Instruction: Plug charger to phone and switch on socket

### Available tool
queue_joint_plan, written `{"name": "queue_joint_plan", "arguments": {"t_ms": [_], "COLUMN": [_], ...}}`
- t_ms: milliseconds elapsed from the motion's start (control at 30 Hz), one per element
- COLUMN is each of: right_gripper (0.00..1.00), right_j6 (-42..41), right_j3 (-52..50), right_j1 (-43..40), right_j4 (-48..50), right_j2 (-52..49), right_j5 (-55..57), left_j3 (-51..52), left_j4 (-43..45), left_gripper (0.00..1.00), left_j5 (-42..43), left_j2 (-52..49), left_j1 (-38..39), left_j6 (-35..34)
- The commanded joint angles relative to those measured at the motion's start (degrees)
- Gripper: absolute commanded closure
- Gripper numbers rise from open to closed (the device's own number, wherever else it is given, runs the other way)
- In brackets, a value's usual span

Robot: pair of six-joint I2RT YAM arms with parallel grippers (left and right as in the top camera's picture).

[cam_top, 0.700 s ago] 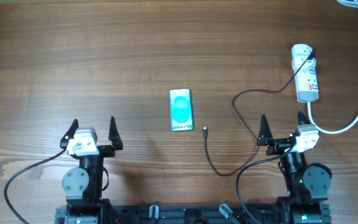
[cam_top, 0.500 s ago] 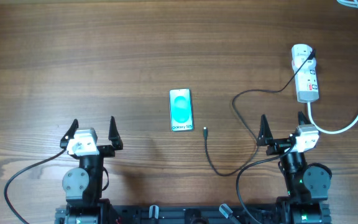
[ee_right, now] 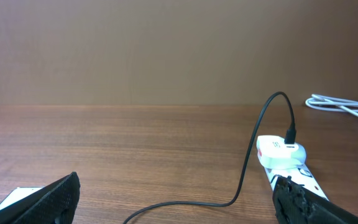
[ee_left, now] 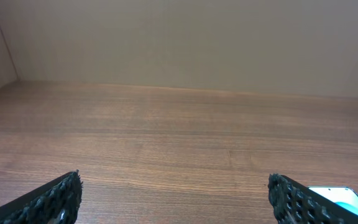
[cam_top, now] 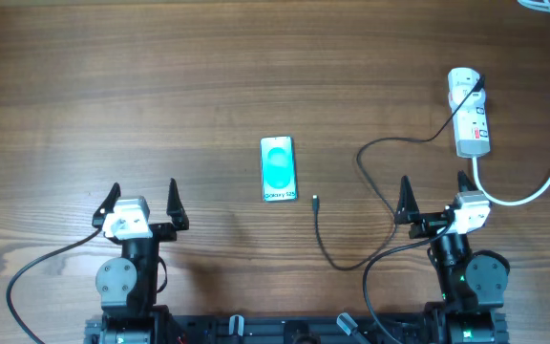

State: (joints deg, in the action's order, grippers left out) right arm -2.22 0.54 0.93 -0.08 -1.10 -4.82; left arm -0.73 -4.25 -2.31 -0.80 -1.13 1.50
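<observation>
The phone [cam_top: 278, 169] lies flat mid-table, cyan screen up, its white text strip toward me; a corner shows in the left wrist view [ee_left: 347, 197] and in the right wrist view [ee_right: 11, 199]. The charger's thin black cable [cam_top: 380, 145] runs from the white socket strip [cam_top: 470, 124] at the far right, loops down, and ends in a small plug tip [cam_top: 315, 201] just right of the phone. The cable [ee_right: 253, 155] and socket [ee_right: 284, 155] show in the right wrist view. My left gripper [cam_top: 141, 201] and right gripper [cam_top: 433, 196] are open and empty near the front edge.
A thick white cable [cam_top: 542, 182] curves from the socket strip along the table's right side and up to the far right corner; it shows in the right wrist view [ee_right: 344, 106]. A wall stands behind the table's far edge.
</observation>
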Motion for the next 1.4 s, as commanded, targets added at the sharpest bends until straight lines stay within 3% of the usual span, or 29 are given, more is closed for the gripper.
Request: {"name": "queue_joint_plan", "arguments": {"t_ms": [0, 1133, 1200, 1267, 1367], "right_gripper": [0.00, 0.00, 0.00, 0.00, 0.00], "right_j6": [0.72, 0.72, 0.72, 0.74, 0.72], "right_j3": [-0.24, -0.24, -0.24, -0.24, -0.24], "right_j1": [-0.26, -0.26, -0.26, -0.26, -0.26], "right_j4": [0.17, 0.17, 0.17, 0.17, 0.17], "right_j2": [0.57, 0.57, 0.57, 0.57, 0.57], "right_j5": [0.94, 0.94, 0.94, 0.94, 0.94], "left_j3": [0.42, 0.42, 0.39, 0.39, 0.39], "left_j4": [0.17, 0.22, 0.13, 1.01, 2.38], "left_gripper": [0.00, 0.00, 0.00, 0.00, 0.00], "left_j5": [-0.13, -0.20, 2.10, 11.67, 18.47], "left_j2": [0.42, 0.42, 0.42, 0.42, 0.42], "left_j1": [0.15, 0.15, 0.15, 0.15, 0.15], "left_j6": [1.09, 1.14, 0.07, -5.44, -5.40]}}
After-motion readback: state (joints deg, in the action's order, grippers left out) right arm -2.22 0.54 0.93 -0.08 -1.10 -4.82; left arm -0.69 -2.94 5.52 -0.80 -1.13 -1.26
